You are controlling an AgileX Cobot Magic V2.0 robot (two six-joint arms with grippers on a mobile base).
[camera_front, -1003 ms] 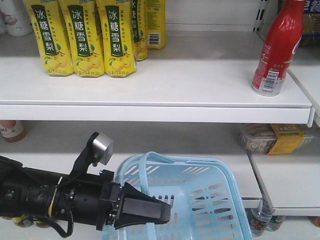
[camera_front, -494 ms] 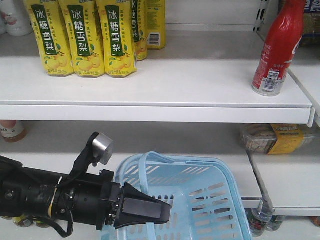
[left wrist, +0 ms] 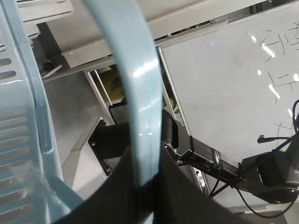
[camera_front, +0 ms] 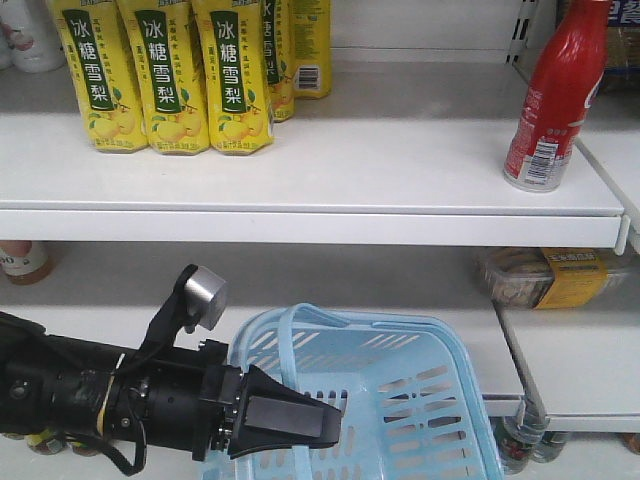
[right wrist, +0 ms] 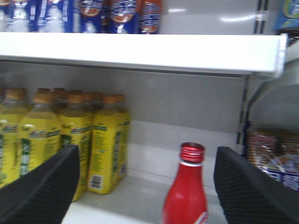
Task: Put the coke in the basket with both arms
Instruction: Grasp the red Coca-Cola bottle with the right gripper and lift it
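1. Left gripper clenched on basket handle, near left
2. Right gripper released, fingers spread, coke between them in wrist view
3. Coke upright at right end of shelf, well apart from basket

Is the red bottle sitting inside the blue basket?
No, the red bottle stands upright on the white shelf, well above the blue basket.

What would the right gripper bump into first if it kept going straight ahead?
Most likely the coke. It stands ahead, between the open jaws of the right gripper, a bit right of centre. Nothing shows in between, though how far off it is stays unclear.
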